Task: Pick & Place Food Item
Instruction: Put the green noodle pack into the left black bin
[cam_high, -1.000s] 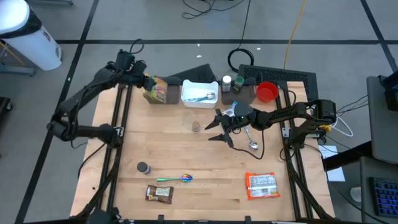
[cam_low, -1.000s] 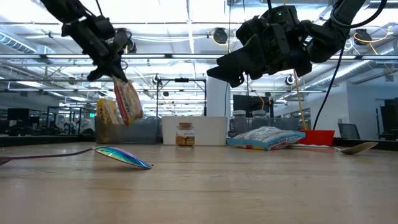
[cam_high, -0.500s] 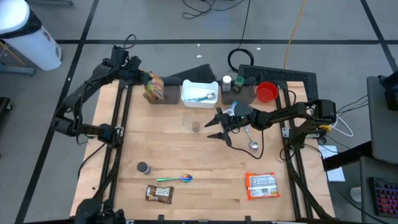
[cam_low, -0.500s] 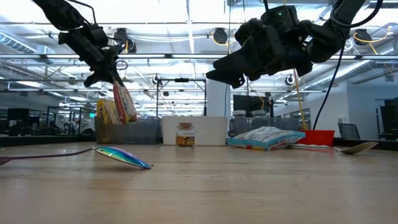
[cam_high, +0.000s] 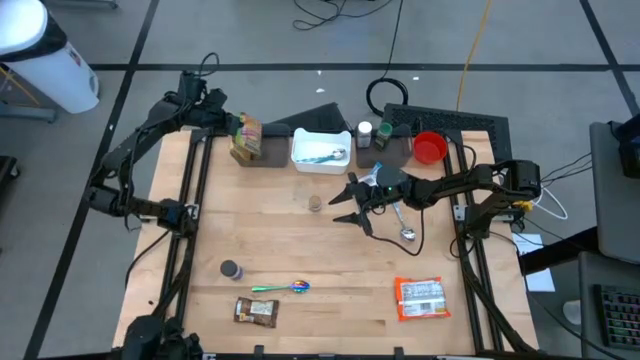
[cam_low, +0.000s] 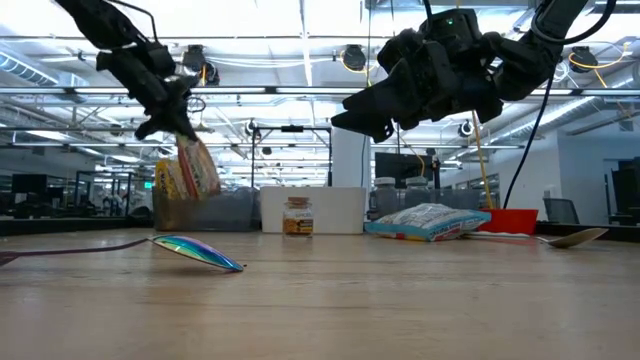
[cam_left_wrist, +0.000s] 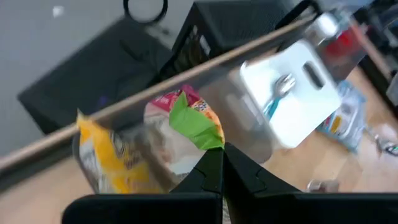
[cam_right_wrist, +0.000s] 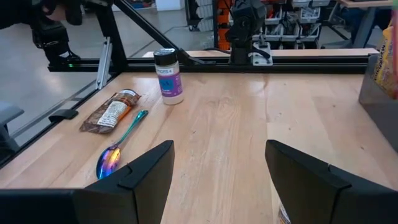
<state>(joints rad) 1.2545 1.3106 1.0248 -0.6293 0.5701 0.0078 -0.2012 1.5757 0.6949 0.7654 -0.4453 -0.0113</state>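
Standing by the wooden counter (cam_high: 300, 250), I see most of its surface carrying loose things, set well apart so each can be picked singly: a red-and-white food pouch (cam_high: 420, 297) near the front right, a brown snack bar (cam_high: 255, 311) and an iridescent spoon (cam_high: 282, 288) near the front left, a small dark-capped jar (cam_high: 231, 269) behind those, and a tiny spice jar (cam_high: 315, 203) mid-counter. Along the far edge sit a white tray (cam_high: 320, 147) with a utensil in it, a red bowl (cam_high: 430, 148) and a clear bin (cam_high: 248, 148) that already holds a yellow packet. The left gripper (cam_low: 165, 112) hangs over that far left corner with its jaws pressed together on the top edge of a snack bag (cam_low: 197, 165), which dangles just above the bin; I judge it is held by the seam so it can drop in upright beside the yellow packet. The right gripper (cam_high: 352, 205) hovers above mid-counter, just beside the tiny spice jar, jaws spread and holding nothing, seemingly waiting. Compared with a second ago, the left arm has swung back toward the far corner and the bag has sunk lower, closer over the bin, while the right arm has hardly shifted.
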